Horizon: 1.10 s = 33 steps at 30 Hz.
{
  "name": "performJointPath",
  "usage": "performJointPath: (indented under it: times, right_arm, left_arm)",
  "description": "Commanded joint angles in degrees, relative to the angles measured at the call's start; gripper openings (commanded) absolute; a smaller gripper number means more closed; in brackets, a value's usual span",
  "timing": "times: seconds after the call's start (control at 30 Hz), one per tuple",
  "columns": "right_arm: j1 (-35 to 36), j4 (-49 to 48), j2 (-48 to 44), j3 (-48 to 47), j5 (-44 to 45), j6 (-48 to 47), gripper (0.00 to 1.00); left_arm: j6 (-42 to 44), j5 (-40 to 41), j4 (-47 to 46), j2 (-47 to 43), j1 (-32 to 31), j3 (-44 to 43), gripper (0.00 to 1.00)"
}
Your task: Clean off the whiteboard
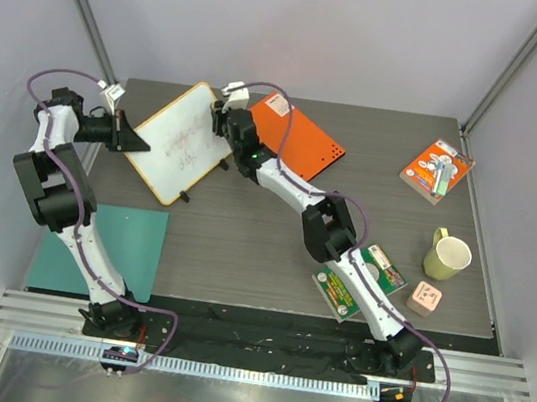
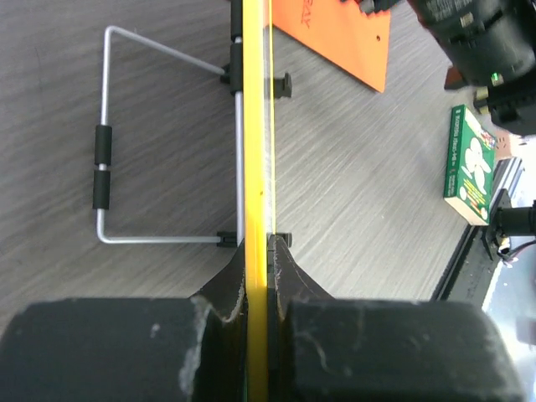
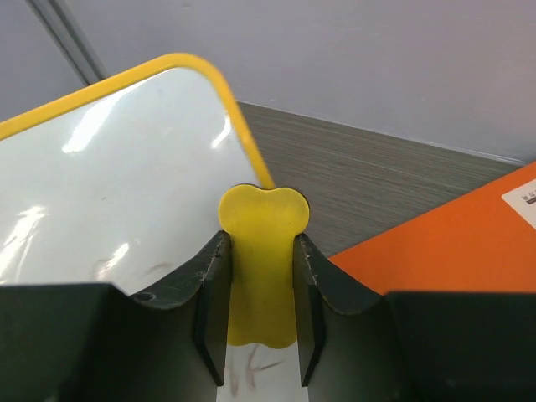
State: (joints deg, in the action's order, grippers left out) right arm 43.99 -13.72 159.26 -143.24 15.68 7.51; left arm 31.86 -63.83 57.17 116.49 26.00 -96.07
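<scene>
The whiteboard, white with a yellow rim and black scribbles, stands tilted on a wire stand at the back left. My left gripper is shut on its left edge; in the left wrist view the yellow rim runs between the closed jaws of that gripper. My right gripper is shut on a yellow bone-shaped eraser held against the board's upper right part. Faint scribbles show below the eraser.
An orange board lies behind the right arm. A teal sheet lies at front left. A green box, a pink block, a yellow mug and a packaged tool sit at right.
</scene>
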Motion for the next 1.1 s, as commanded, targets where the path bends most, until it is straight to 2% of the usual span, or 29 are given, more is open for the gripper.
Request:
performJointPath:
  times: [0.0,0.2,0.43,0.53,0.7,0.87,1.07]
  right_arm:
    - [8.7,6.5,-1.6,5.0,-8.6,-4.7,0.01]
    - [13.3,6.7,-2.1,7.9,-7.8,-8.5,0.01]
    - [12.6,8.6,-1.3,5.6,-1.7,-7.6,0.01]
    - [9.2,9.4,-1.5,5.0,2.8,-2.1,0.01]
    - [2.3,11.8,-2.6,5.3,3.4,10.9,0.01]
    - [-1.5,14.9,-2.8,6.7,-5.4,20.3,0.01]
    - [-1.4,14.2,-3.1,10.1,-12.2,28.5,0.01]
  left_arm:
    - [12.1,15.1,1.4,-0.2,-2.6,2.4,0.0]
    - [12.0,14.8,1.5,-0.7,-2.9,2.3,0.0]
    - [11.5,15.0,2.1,-0.8,-2.8,1.5,0.0]
    - [11.2,15.0,2.2,-0.8,-2.9,1.1,0.0]
    - [11.1,15.3,2.3,-1.1,-2.9,1.2,0.0]
    - [10.9,15.4,2.3,-1.4,-2.8,1.2,0.0]
    - [10.6,14.4,2.8,-1.7,-2.9,1.3,0.0]
